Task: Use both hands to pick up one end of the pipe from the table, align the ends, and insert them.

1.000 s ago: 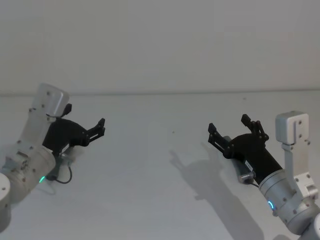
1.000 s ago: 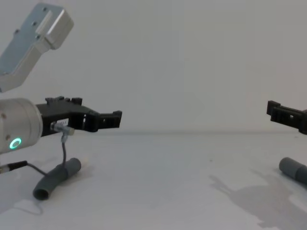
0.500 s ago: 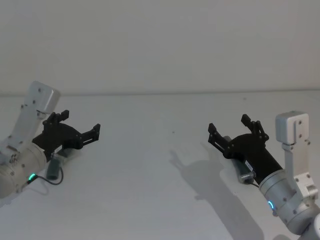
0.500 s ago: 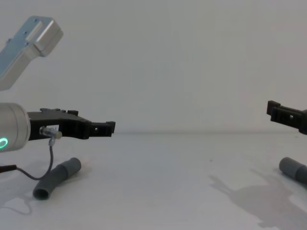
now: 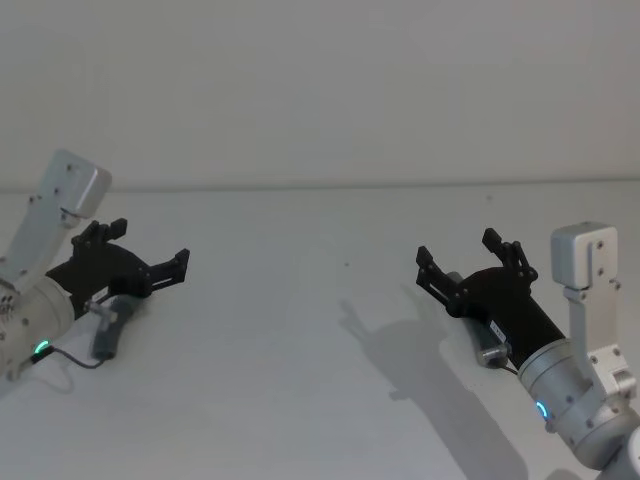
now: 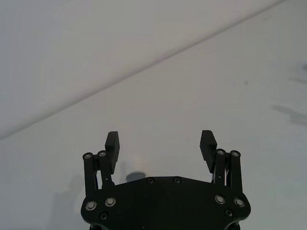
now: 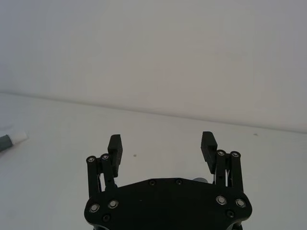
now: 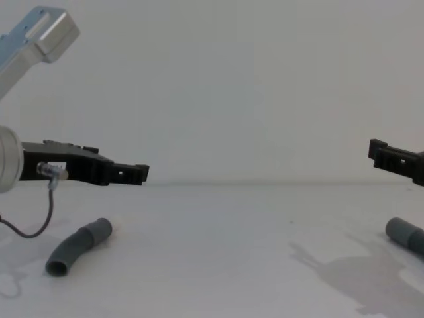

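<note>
Two dark-grey pipe pieces lie far apart on the white table. The left piece is a curved hose with a smooth cuff at each end, one open end facing the chest view. My left gripper hovers open above it; from the head it is the left gripper over the piece. The right piece lies below my open right gripper, whose body hides most of it. In the right wrist view a grey end with a white tip shows at the edge.
A plain pale wall rises behind the table's far edge. A thin black cable hangs from the left wrist down beside the left piece. A wide bare stretch of table lies between the two pieces.
My left arm has drawn back to the left and sunk lower, uncovering more of the left pipe piece. The right arm and both pieces have stayed put.
</note>
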Motion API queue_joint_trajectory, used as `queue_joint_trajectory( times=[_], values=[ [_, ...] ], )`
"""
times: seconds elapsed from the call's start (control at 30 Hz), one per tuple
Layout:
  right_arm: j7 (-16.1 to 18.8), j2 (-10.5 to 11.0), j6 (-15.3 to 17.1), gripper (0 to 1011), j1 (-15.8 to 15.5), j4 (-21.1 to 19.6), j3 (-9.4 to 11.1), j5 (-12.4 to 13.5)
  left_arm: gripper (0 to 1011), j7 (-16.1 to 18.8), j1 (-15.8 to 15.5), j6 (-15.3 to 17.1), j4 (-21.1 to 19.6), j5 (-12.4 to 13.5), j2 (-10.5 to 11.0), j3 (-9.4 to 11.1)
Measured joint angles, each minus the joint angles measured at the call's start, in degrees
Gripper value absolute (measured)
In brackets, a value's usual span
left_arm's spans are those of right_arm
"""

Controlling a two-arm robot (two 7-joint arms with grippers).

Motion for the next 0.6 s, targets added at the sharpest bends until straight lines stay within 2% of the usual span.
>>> queue_joint_trajectory(
  times=[0.4,0.6],
  values=[
    [0.0,0.0,0.0,1000,0.0,0.0,0.0,0.0,1001,-2.56,1.07,5.79,-2.87,0.52,3.71,0.01],
    [0.0,0.0,0.0,1000,0.0,0.0,0.0,0.0,1001,-3.01,2.05,7.66,-3.54,0.59,4.71,-0.33]
  ],
)
